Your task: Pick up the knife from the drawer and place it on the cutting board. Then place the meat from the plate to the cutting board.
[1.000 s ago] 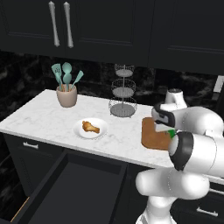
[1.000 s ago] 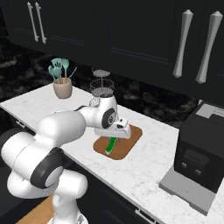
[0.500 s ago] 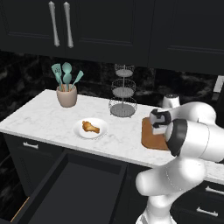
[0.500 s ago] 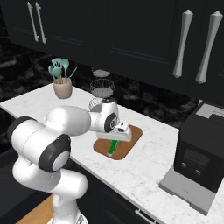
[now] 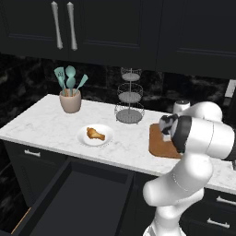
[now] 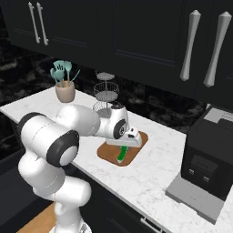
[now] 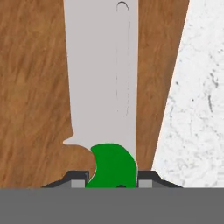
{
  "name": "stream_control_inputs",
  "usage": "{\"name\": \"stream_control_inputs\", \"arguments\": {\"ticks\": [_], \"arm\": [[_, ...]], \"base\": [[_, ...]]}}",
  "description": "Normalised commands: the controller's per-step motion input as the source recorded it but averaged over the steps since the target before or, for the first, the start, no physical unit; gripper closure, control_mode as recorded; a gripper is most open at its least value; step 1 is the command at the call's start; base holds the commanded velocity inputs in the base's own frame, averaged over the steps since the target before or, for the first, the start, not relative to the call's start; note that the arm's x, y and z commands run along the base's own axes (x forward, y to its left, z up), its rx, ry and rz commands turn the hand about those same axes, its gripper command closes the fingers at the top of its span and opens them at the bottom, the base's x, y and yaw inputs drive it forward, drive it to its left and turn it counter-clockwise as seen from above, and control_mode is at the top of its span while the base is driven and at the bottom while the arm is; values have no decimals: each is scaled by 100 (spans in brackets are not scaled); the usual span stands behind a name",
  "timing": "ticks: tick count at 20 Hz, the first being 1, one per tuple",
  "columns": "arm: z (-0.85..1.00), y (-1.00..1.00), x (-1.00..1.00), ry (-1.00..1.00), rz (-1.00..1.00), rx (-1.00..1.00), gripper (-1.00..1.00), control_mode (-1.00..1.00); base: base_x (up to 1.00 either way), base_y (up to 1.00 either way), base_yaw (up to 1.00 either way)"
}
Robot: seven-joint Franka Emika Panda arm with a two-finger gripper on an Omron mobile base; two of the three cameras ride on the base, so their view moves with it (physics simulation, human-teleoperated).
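Knife (image 7: 103, 87), green handle clamped between the closed gripper (image 7: 111, 177) fingers, blade lying over the reddish-brown cutting board (image 6: 109, 152) near its edge beside the white marble counter (image 7: 197, 96); meat (image 5: 95, 134) on the plate (image 5: 85, 138).

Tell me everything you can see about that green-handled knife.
The knife has a flat, pale grey blade with a long groove and a bright green handle. The gripper is shut on the handle, dark fingertips either side. The blade lies over the brown wooden cutting board, near its edge by the white marble counter.
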Motion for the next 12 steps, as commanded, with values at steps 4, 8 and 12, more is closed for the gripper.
{"name": "stream_control_inputs", "arguments": {"ticks": [4, 8, 12], "arm": [[-12, -6, 25, 0, 0, 0, 100, -100], [-38, 0, 11, 0, 0, 0, 100, -100], [-40, 0, 3, 0, 0, 0, 100, -100]], "base": [[0, 0, 0], [0, 0, 0], [0, 0, 0]]}}
